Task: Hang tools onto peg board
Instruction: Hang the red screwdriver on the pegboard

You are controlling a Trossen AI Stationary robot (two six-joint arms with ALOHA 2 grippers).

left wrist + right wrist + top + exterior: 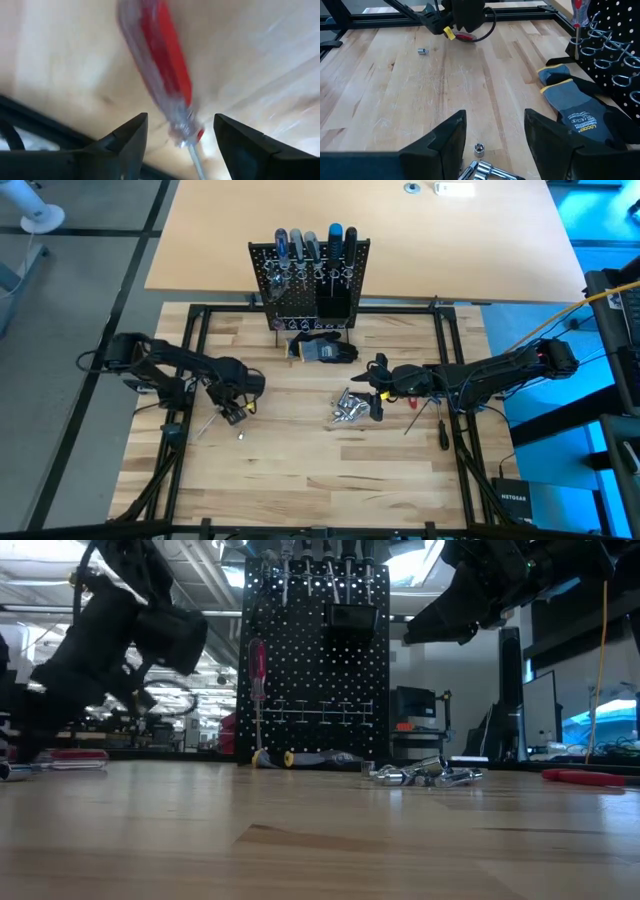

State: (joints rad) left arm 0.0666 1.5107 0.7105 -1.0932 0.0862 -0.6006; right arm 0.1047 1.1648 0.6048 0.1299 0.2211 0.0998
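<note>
Open tabletop [300,470] across the near half, crossed by one small stray metal piece [241,436] and, at the right, a black-handled screwdriver. Ahead of the peg board [310,280], blocked by a grey glove [325,350] lying at its foot. Centre-right, cluttered by a pile of silver sockets [348,408]. Left of centre, occupied by the left gripper [235,412]; right of the pile, by the right gripper [377,402].

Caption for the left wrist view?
Open left gripper poised over a red-handled screwdriver lying on the wooden table.
</note>
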